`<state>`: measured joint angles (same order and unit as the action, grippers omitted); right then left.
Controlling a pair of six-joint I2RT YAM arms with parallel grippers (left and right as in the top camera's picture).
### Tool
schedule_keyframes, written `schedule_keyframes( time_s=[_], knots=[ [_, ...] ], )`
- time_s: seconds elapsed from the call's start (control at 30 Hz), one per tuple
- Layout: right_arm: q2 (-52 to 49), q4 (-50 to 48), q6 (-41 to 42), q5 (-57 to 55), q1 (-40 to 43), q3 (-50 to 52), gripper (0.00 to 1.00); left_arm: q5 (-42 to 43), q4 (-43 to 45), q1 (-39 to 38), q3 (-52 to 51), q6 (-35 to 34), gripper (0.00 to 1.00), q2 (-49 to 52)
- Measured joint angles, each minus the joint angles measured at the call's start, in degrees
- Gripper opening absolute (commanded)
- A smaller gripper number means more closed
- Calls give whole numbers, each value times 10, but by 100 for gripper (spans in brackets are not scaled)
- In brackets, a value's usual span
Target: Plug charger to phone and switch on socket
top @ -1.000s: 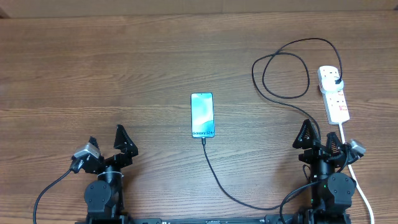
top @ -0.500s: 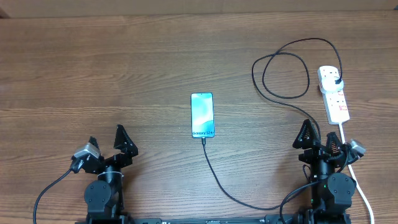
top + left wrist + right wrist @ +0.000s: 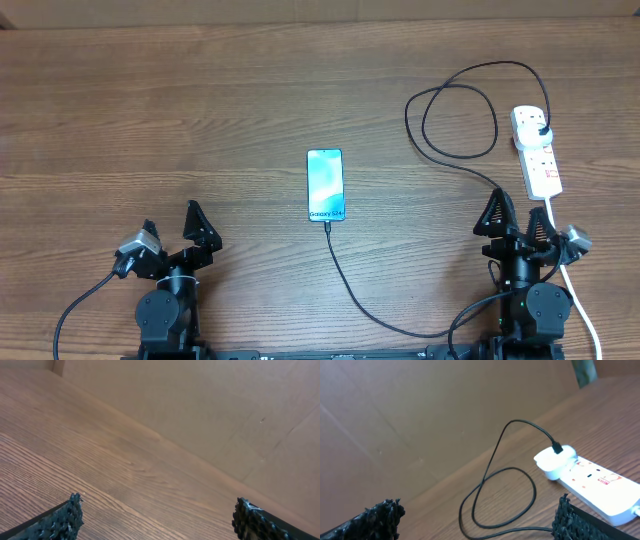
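Overhead, looking down on one wooden table [image 3: 200, 100] and counting one smartphone [image 3: 325, 185], lying flat at centre frame with its screen glowing teal. Tracing one black charger cable [image 3: 341, 270]: meeting the smartphone's lower edge with its connector tip, curving down toward the bottom of the frame, passing behind the right arm, then looping once in the upper right. Finding one white power strip [image 3: 538, 155] at the right edge, with the cable's far end sitting in a white adapter [image 3: 529, 121] at the strip's upper end. Not managing to read the position of the small red-marked switches. Noting one thick white cord [image 3: 580, 310] trailing down to the lower right corner.

Counting two grippers, each with two fingers: left gripper [image 3: 170, 222] at lower left, right gripper [image 3: 515, 215] at lower right, both spread wide and grasping nothing, well apart from the smartphone.

Right wrist view repeating the strip [image 3: 592, 477], the adapter [image 3: 555, 462] and the looped cable [image 3: 492, 467] between two dark fingertips [image 3: 385, 512].
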<state>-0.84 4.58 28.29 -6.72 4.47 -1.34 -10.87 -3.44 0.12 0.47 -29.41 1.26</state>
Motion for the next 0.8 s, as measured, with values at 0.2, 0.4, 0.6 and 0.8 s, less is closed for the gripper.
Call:
schedule_keyframes(
  time_s=[0.2, 0.4, 0.6, 0.8],
  knots=[
    [0, -3, -2, -4, -10, 3, 100, 0, 0, 0, 0, 0, 100, 0],
    [0, -2, -86, 10, -28, 3, 100, 0, 0, 0, 0, 0, 100, 0],
    [0, 2, -193, 40, -27, 3, 100, 0, 0, 0, 0, 0, 100, 0],
    [0, 2, -225, 50, -27, 3, 100, 0, 0, 0, 0, 0, 100, 0]
  ],
)
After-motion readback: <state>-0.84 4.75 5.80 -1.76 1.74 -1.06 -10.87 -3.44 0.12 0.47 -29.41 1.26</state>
